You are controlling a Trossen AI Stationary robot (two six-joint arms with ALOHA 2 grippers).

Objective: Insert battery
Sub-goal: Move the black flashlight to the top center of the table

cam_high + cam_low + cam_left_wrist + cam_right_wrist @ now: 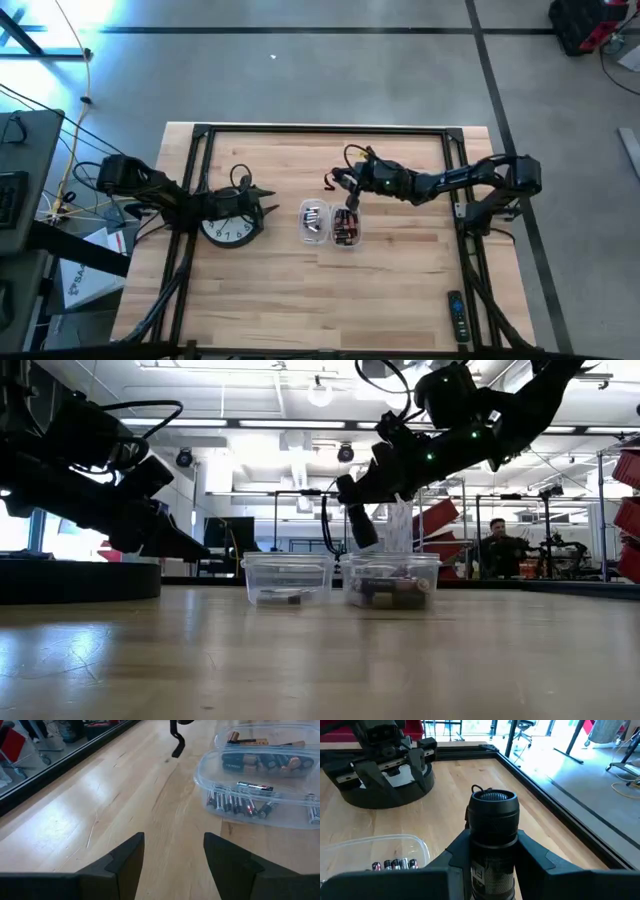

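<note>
Right gripper (490,865) raised over the battery tubs, fingers clamped on a black flashlight (492,827). Left gripper (172,857) low over the wall clock (230,229), fingers spread, holding nothing. Loose batteries (240,802) in clear tub (314,222); more in second tub (346,227) touching it. Remote (455,312) well apart on tabletop (300,300).

Grey concrete floor (300,80) crossed by dark tape lines, white ceiling (250,400) lit by long strip lights, a seated person (497,545) seen beyond the tabletop's far edge
</note>
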